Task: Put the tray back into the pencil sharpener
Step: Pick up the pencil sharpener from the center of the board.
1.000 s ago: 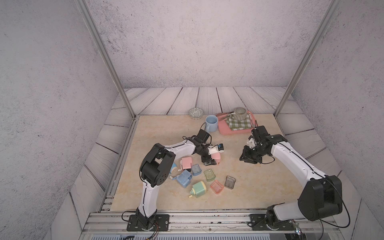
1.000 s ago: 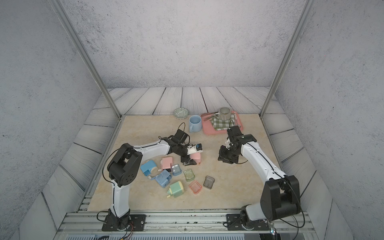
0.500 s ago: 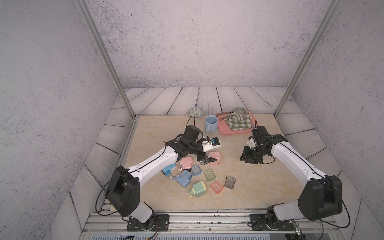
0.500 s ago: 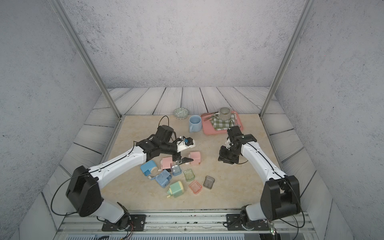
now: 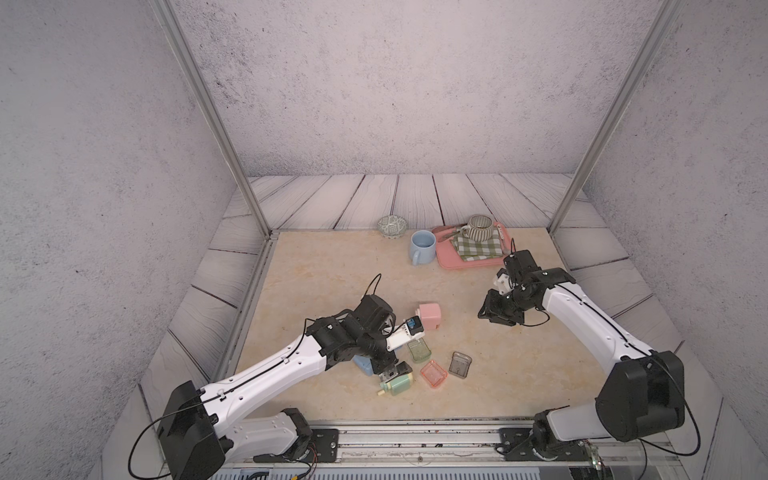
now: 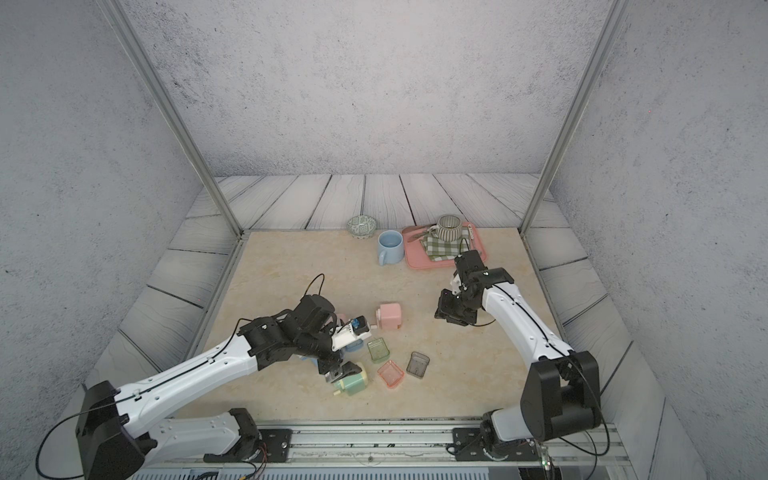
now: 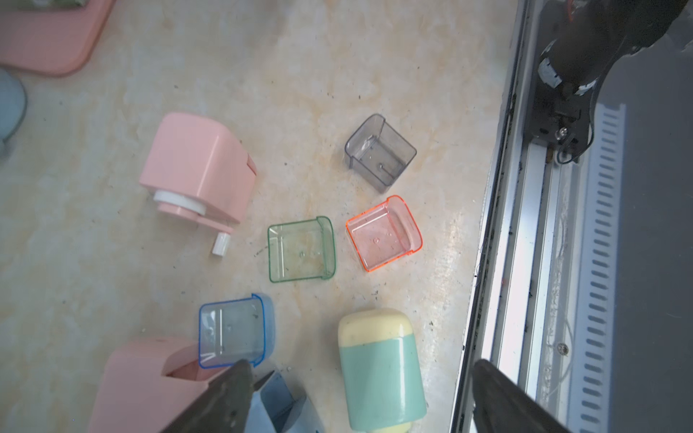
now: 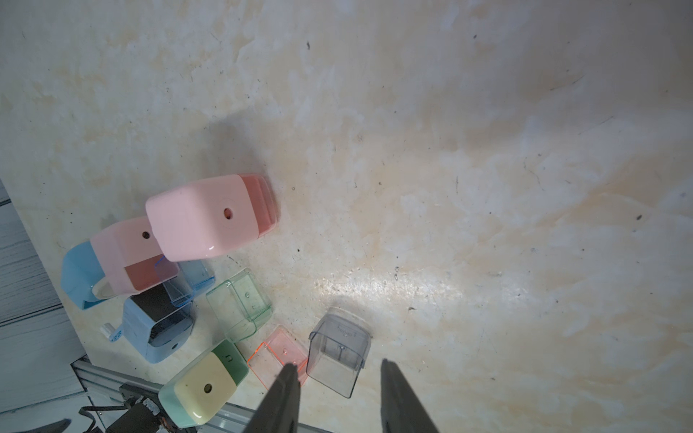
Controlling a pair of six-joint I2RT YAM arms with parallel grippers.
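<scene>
Over the huddle of sharpeners near the desk's front edge, the left gripper (image 7: 362,361) hangs with its jaws spread wide and nothing between them. Under that gap, in the left wrist view, lies the green-and-cream sharpener (image 7: 378,375); whether a finger touches it I cannot tell. One fingertip (image 7: 240,369) sits just beside the blue tray (image 7: 232,330), which is tilted and rests against the second pink sharpener (image 7: 138,382), with a blue sharpener (image 8: 157,330) close by.

Further out, three more trays lie loose on the desk (image 5: 332,270), none of them inside a sharpener. They are the green tray (image 7: 300,249), the orange tray (image 7: 382,232) just beside it, and the grey tray (image 7: 378,153) a little past the orange one. The pink sharpener (image 7: 198,165) stands near the green tray, apart from the huddle, its crank ending in a white knob.

The right gripper (image 8: 337,363) hovers over bare desk on the far side of the pink sharpener, well apart from every tray. Its jaws are a modest way apart and empty. Toward the back of the desk a blue mug (image 5: 422,245) stands just beside a pink serving tray (image 5: 446,258) that carries a checked cloth (image 5: 476,246).
</scene>
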